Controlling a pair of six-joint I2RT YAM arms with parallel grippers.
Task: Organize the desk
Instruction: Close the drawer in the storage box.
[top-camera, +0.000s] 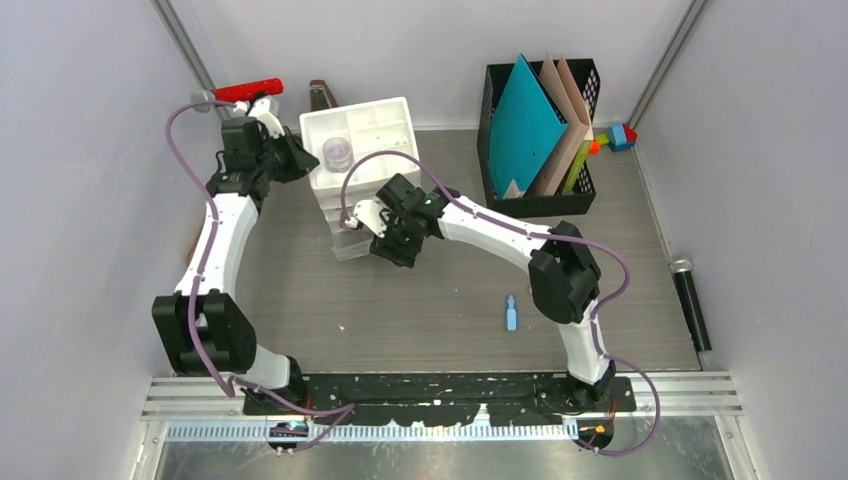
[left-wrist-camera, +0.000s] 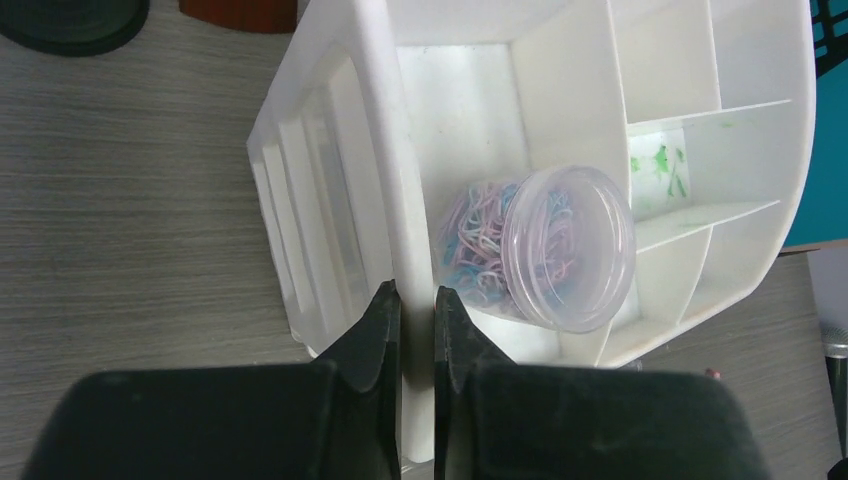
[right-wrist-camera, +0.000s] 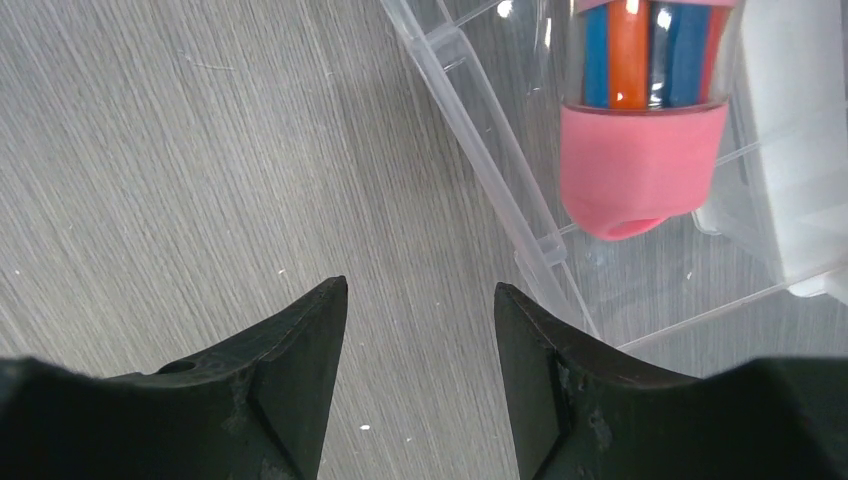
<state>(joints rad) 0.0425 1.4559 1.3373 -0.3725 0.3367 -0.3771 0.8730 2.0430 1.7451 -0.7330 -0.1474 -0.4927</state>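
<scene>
On the grey-brown wood-grain desk (top-camera: 420, 310) stands a white drawer organizer (top-camera: 375, 125) with a divided top tray. A clear jar of coloured rubber bands (left-wrist-camera: 560, 250) lies in the tray. My left gripper (left-wrist-camera: 417, 300) is shut on the tray's left wall (left-wrist-camera: 395, 180), one finger on each side. A clear drawer (right-wrist-camera: 520, 210) is pulled out of the organizer's base and holds a tube of coloured pens with a pink cap (right-wrist-camera: 640, 170). Just right of that drawer my right gripper (right-wrist-camera: 420, 290) stands open over bare desk, holding nothing.
A black file holder (top-camera: 540, 130) with a teal folder stands at the back right, toy blocks (top-camera: 620, 135) beside it. A small blue bottle (top-camera: 510, 312) lies mid-desk. A black cylinder (top-camera: 690, 300) lies at the right edge, a red roller (top-camera: 248, 90) at the back left.
</scene>
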